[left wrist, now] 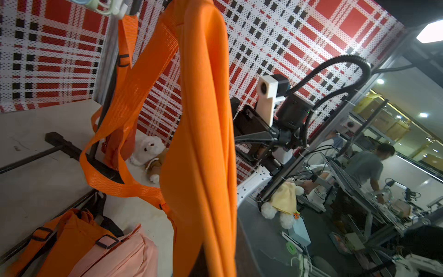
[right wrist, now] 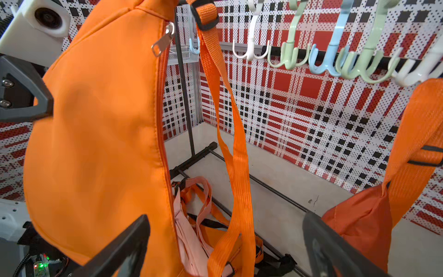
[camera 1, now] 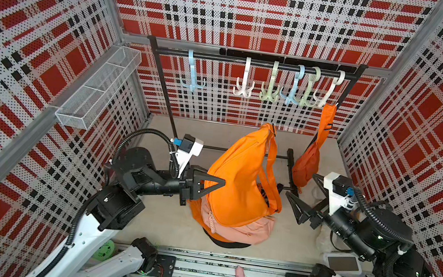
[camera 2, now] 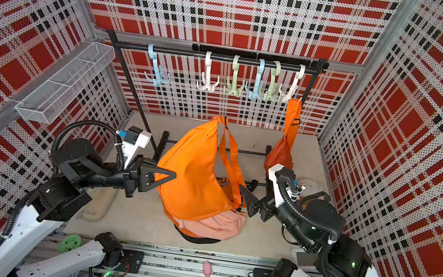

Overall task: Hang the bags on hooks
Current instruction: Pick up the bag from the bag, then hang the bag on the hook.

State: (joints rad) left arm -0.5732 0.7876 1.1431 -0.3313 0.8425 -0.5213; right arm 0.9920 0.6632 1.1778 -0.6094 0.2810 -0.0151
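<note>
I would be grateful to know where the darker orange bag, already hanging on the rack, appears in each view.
In a top view: the hung bag dangles under the white end hook.
In a top view: same place, under that hook.
Left wrist: glimpsed behind the raised bag's strap.
Right wrist: close by, under that hook.
Shared landmark: the white end hook.
</note>
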